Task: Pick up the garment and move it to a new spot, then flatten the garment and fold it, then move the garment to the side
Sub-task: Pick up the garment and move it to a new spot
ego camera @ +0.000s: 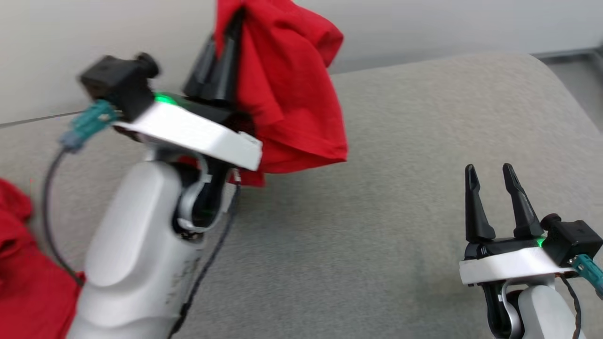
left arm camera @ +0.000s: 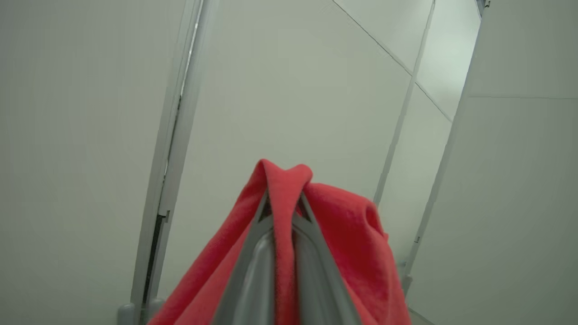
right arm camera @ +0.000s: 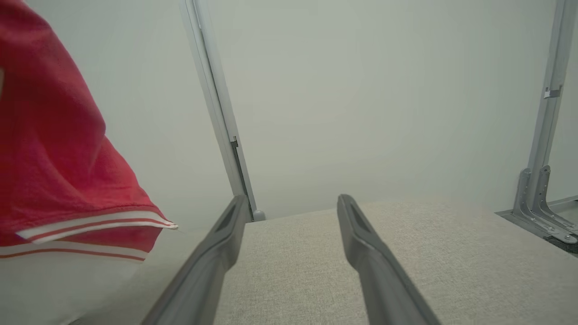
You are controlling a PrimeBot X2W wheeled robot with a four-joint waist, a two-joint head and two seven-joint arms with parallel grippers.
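Garment (ego camera: 287, 84) pinched aloft, left gripper (left arm camera: 283, 203) raised

**A:** so where's the open room here?

**B:** middle and right of the head view is bare grey cushion (ego camera: 377, 226), all the way back to the wall (ego camera: 424, 23). The right gripper (ego camera: 489, 169), lower right, has its fingers spread and a clear run ahead.

**A:** and the blockers?

**B:** the red garment (ego camera: 292, 94) hangs upper centre-left, and the left arm (ego camera: 136, 245) hogs the lower left. There's more red cloth (ego camera: 23, 263) at the left edge. In the right wrist view, a metal post (right arm camera: 216, 104) stands just past the cushion's far edge, upper centre-left.
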